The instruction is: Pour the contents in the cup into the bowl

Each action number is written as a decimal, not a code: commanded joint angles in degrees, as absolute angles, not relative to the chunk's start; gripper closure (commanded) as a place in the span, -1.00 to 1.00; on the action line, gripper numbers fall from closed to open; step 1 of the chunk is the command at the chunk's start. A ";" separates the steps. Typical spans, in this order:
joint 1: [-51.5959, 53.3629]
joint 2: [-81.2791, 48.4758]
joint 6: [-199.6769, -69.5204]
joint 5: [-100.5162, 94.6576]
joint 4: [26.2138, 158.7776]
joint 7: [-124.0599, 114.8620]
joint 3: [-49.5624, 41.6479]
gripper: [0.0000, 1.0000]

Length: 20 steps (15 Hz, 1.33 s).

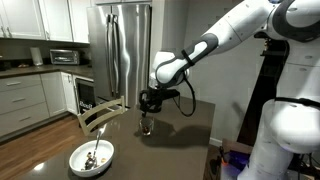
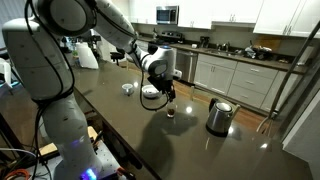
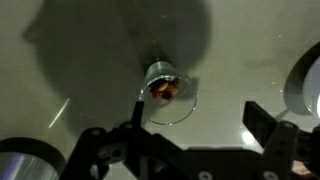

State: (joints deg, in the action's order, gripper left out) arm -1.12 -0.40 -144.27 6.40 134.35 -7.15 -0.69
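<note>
One gripper (image 1: pixel 148 103) is at work: I am holding it directly above the cup (image 1: pixel 147 125), jaws spread wide and gripping nothing. The cup is standing upright on the dark table (image 1: pixel 185 135). In the wrist view I am looking straight down into the cup (image 3: pixel 165 88), where the contents (image 3: pixel 166 91), reddish-brown bits, are lying at the bottom. The white bowl (image 1: pixel 108 150), with a spoon (image 1: pixel 93 153) resting in it, is sitting well apart from the cup on the same table. The steel kettle (image 2: pixel 219 116) is standing near the cup, on the side opposite the bowl.
</note>
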 commanded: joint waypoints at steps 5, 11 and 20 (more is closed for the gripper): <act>-1.37 -9.33 -134.02 6.32 123.79 -7.95 -1.68 -1.00; -1.45 -13.35 -133.68 7.22 120.74 -7.69 -1.60 -1.00; -1.78 -18.13 -133.46 6.77 118.43 -7.63 -2.22 -1.00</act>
State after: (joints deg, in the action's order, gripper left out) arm -1.36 -16.67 -135.04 6.40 120.42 -7.32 -2.12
